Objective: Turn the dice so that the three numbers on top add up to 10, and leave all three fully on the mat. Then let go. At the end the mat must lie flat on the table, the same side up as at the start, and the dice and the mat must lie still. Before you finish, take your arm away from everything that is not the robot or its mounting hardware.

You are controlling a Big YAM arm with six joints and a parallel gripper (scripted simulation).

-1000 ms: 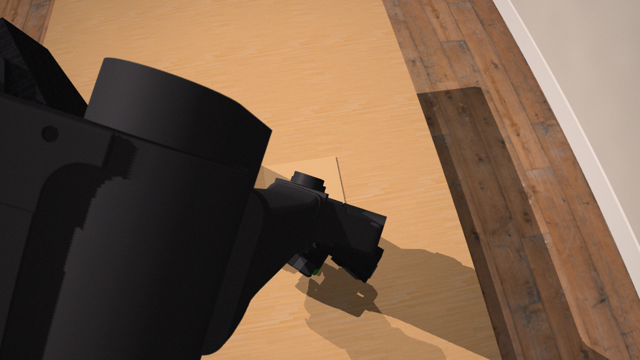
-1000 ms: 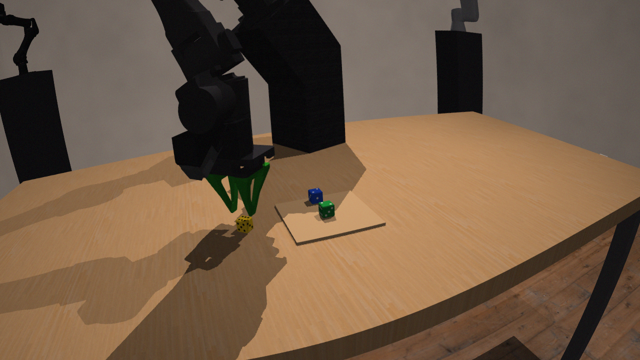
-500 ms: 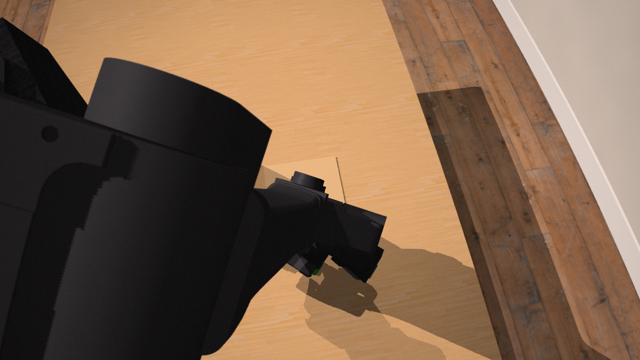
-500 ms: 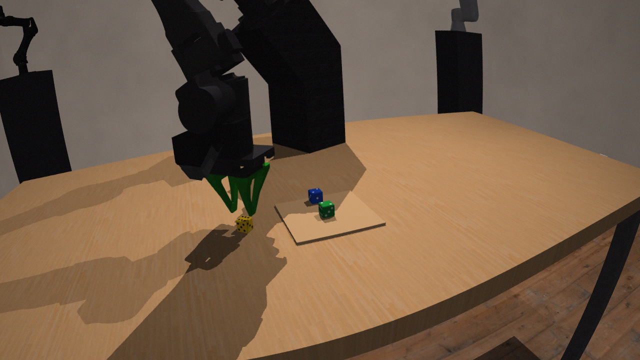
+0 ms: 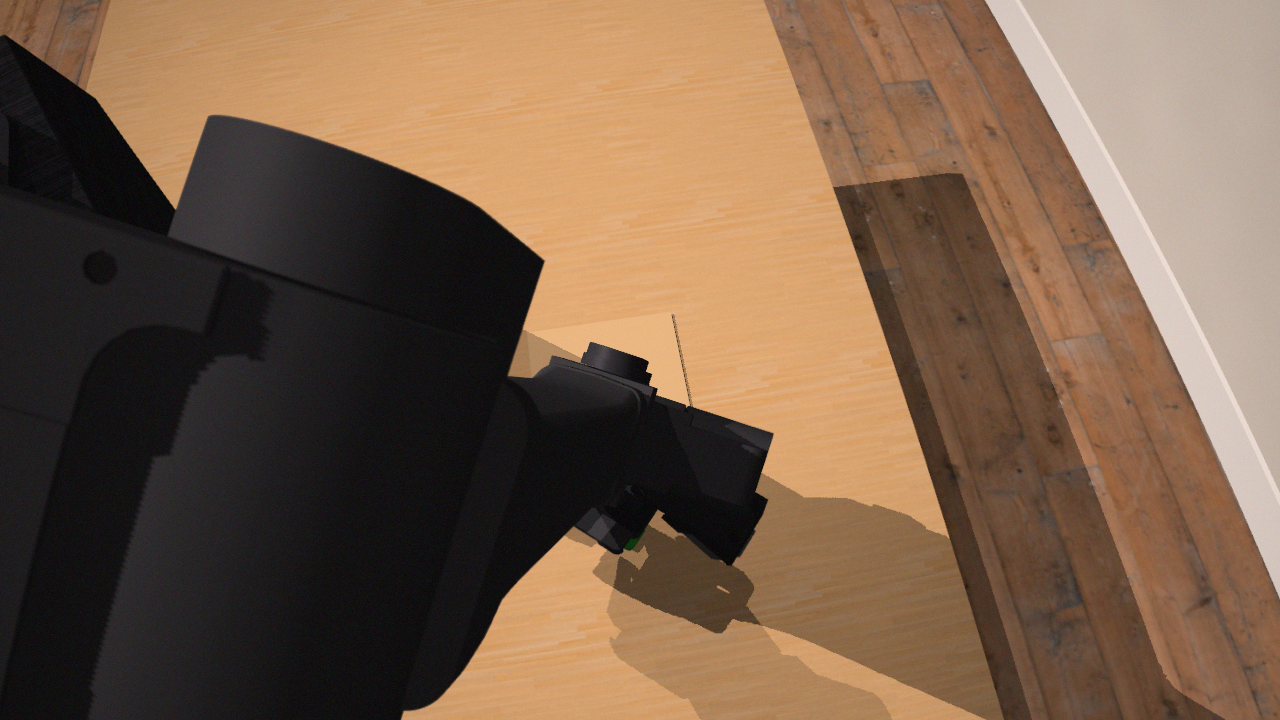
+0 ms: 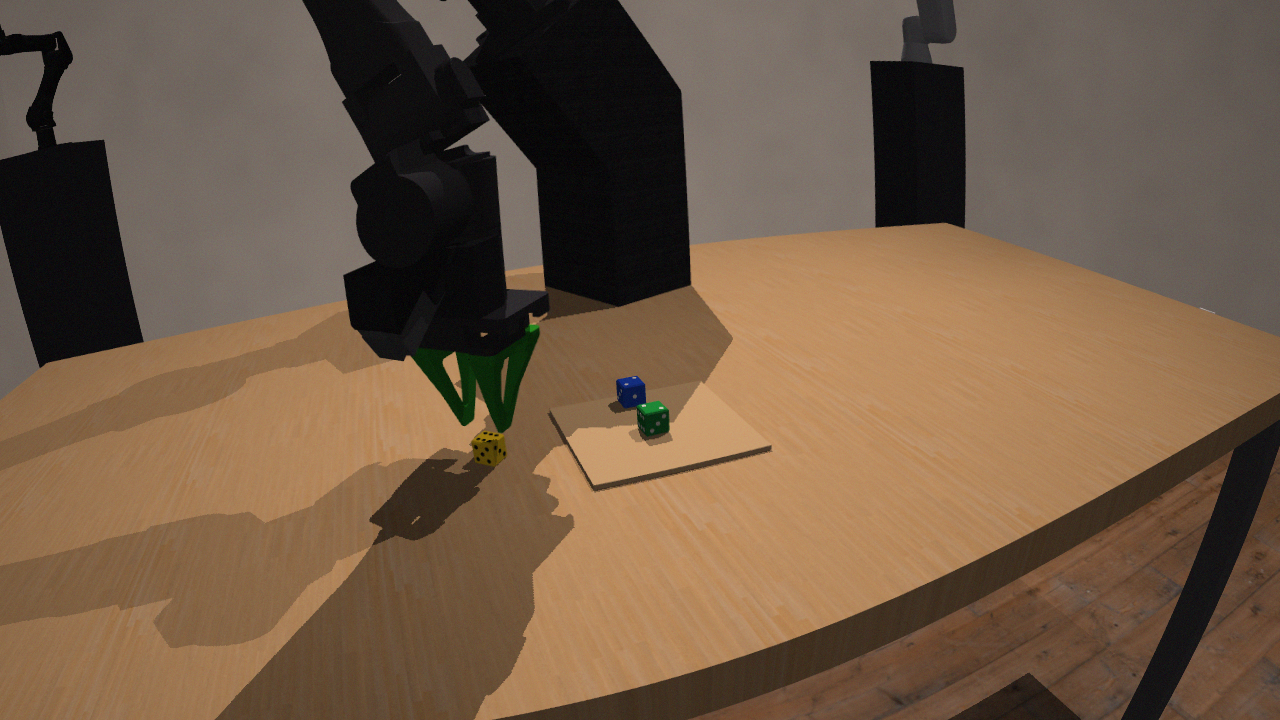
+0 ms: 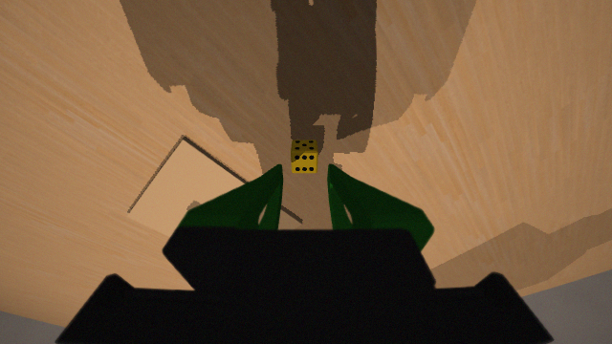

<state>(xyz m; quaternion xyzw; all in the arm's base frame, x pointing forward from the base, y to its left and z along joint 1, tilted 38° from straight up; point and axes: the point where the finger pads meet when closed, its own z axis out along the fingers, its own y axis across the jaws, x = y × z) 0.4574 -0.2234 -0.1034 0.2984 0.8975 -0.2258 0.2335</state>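
1. Tool [image 5: 633, 541] [image 6: 485, 426] [image 7: 305, 171]: its green fingers stand apart with nothing between them, tips just above the yellow die.
2. The yellow die [image 6: 488, 448] [image 7: 304, 157] rests on the bench [image 5: 626, 179] [image 6: 805, 358] [image 7: 72, 119], off the mat [image 5: 664, 349] [image 6: 644, 461] [image 7: 177, 182]; black pips mark it, six uppermost.
3. On the flat mat, the blue die [image 6: 631, 391] sits near the green die [image 6: 653, 419], both with white pips; their top counts are too small to read surely.

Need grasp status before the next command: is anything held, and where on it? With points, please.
Nothing is held; the end effector [image 6: 486, 424] [image 7: 305, 171] is open, its fingertips above the yellow die [image 6: 488, 449] [image 7: 304, 162].
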